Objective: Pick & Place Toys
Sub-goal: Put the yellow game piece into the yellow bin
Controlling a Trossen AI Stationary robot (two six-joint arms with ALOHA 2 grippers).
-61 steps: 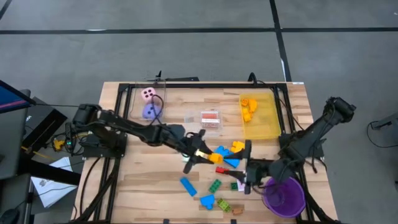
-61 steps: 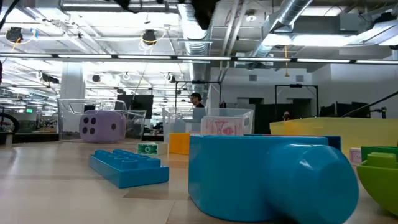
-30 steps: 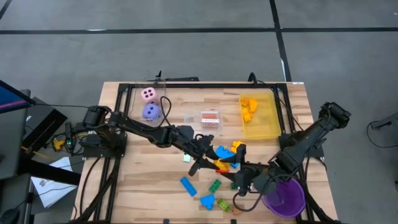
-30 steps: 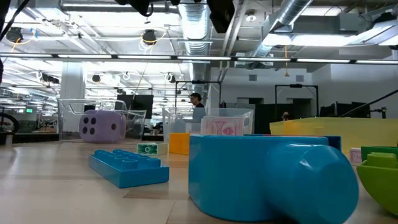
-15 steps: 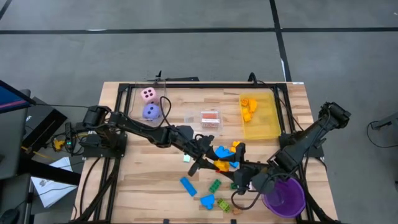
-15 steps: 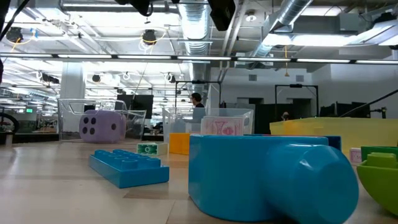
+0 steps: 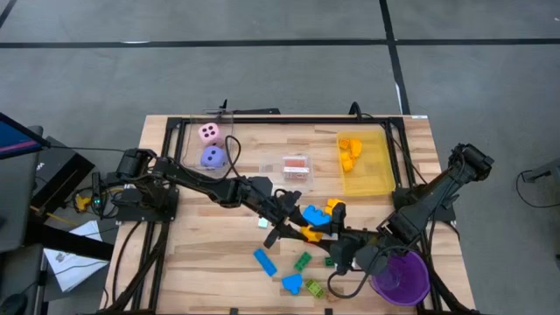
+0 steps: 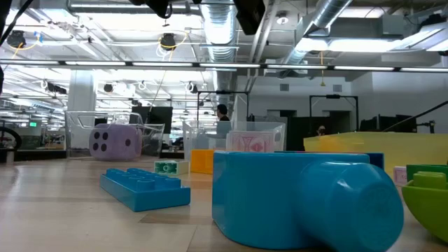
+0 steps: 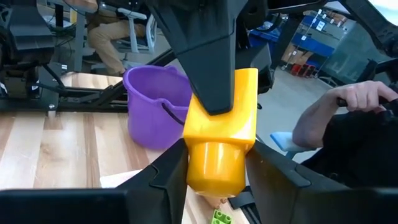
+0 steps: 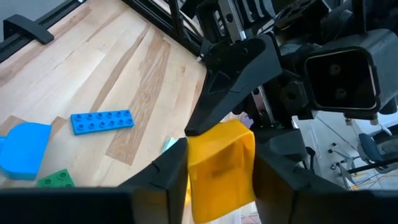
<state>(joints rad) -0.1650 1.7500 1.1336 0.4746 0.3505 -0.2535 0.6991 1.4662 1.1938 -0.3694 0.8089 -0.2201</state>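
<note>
We saw a yellow brick (image 9: pixel 221 140) held above the middle of the bench (image 7: pixel 201 254), with both hands on it at once. The left hand (image 7: pixel 295 229) gripped it between its two fingers (image 9: pixel 163 180), and the right hand (image 7: pixel 336 248) clamped the same brick from the opposite side, its own fingers (image 10: pixel 166 171) pressed to the yellow faces. In the left wrist view the brick filled the gap between the fingers, with the right hand's dark finger lying over its upper part.

Just beside the meeting hands lay a blue brick (image 7: pixel 312 214) and an orange brick (image 7: pixel 333 206). Nearer the front edge lay a long blue brick (image 7: pixel 265 262), a green brick (image 7: pixel 302 261), a blue round-nosed piece (image 7: pixel 292 283) and a further green brick (image 7: pixel 314 290). A purple cup (image 7: pixel 400 276) stood at the front right corner, close to the right arm. A yellow bin (image 7: pixel 378 169) at the back right held orange bricks (image 7: pixel 350 151). A small clear box with pink-backed cards (image 7: pixel 296 166) sat at the back centre. At the back left, a pink die (image 7: pixel 208 132) and a purple die (image 7: pixel 211 157) lay inside a clear bin (image 7: pixel 185 131). A person's hand (image 9: pixel 339 112) showed beyond the bench in the left wrist view.
</note>
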